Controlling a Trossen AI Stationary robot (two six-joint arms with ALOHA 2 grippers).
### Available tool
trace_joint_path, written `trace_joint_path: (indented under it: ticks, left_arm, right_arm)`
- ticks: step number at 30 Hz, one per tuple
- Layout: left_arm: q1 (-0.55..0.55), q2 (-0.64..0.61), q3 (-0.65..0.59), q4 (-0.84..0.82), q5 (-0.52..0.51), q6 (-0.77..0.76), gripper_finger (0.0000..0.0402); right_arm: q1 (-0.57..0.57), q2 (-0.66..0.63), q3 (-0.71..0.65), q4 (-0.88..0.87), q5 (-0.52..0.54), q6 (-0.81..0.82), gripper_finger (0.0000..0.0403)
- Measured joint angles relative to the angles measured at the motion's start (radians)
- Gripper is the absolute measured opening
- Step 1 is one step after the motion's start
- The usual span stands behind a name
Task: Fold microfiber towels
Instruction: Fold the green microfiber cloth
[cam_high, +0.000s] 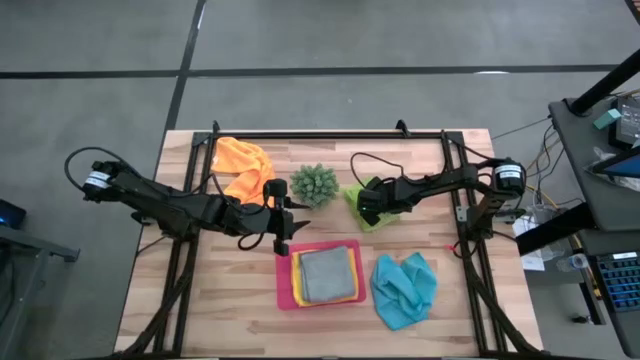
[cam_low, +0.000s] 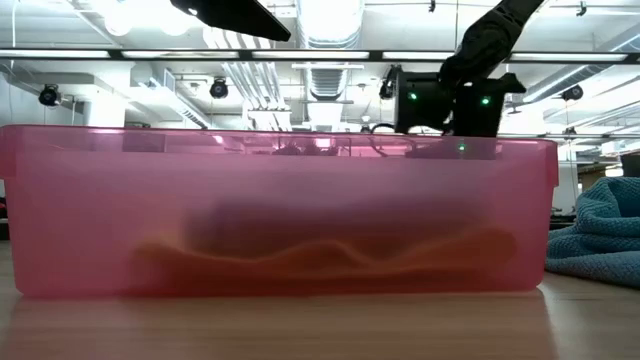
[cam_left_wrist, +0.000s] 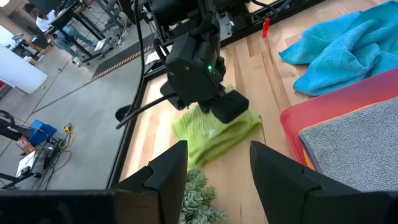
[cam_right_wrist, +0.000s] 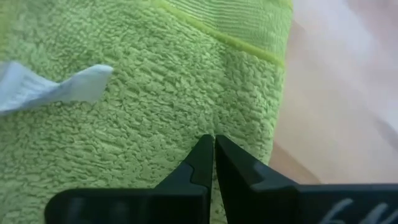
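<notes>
Two arms out: the right gripper (cam_right_wrist: 213, 149) is pinching the lime green towel (cam_high: 366, 208) beside the plant (cam_high: 314, 185), fingers nearly closed, probably to start its fold. The left gripper (cam_left_wrist: 214, 168) is hovering partly open, empty, near the tray (cam_high: 285, 284).

**Where things lie around my jaws**

My right jaws (cam_right_wrist: 212, 163) press closed onto one towel (cam_left_wrist: 214, 130). My left jaws (cam_left_wrist: 214, 168) stand open beside the plant (cam_high: 314, 184), just behind the tray (cam_high: 283, 288). Two stacked towels (cam_high: 328, 275) lie in that tray. Another towel (cam_high: 404, 288) sits beside it, another (cam_high: 243, 167) behind my left arm.
</notes>
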Motion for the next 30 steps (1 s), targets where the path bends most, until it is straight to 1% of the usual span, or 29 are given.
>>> trace_joint_path:
  ticks: [5, 13, 16, 19, 24, 30]
  left_arm:
    - [0.0, 0.0, 0.0, 0.0, 0.0, 0.0, 0.0159]
    - [0.002, 0.0, 0.0, 0.0, 0.0, -0.001, 0.0159]
    - [0.004, 0.0, 0.0, 0.0, 0.0, -0.001, 0.0159]
    - [0.005, 0.0, 0.0, 0.0, 0.0, -0.001, 0.0159]
    - [0.005, 0.0, 0.0, 0.0, 0.0, -0.005, 0.0159]
    - [0.005, 0.0, -0.001, 0.0, 0.0, -0.006, 0.0159]
  right_arm:
    - [0.0, -0.025, -0.001, -0.106, 0.021, 0.053, 0.0012]
    - [0.031, -0.111, 0.0, -0.105, 0.026, 0.054, 0.0012]
    - [0.06, -0.135, 0.0, -0.068, -0.002, 0.051, 0.0012]
    - [0.097, -0.141, 0.0, 0.008, -0.044, 0.011, 0.0012]
    - [0.144, -0.116, -0.001, 0.147, -0.112, -0.018, 0.0012]
    - [0.147, -0.056, -0.003, 0.171, -0.156, -0.019, 0.0012]
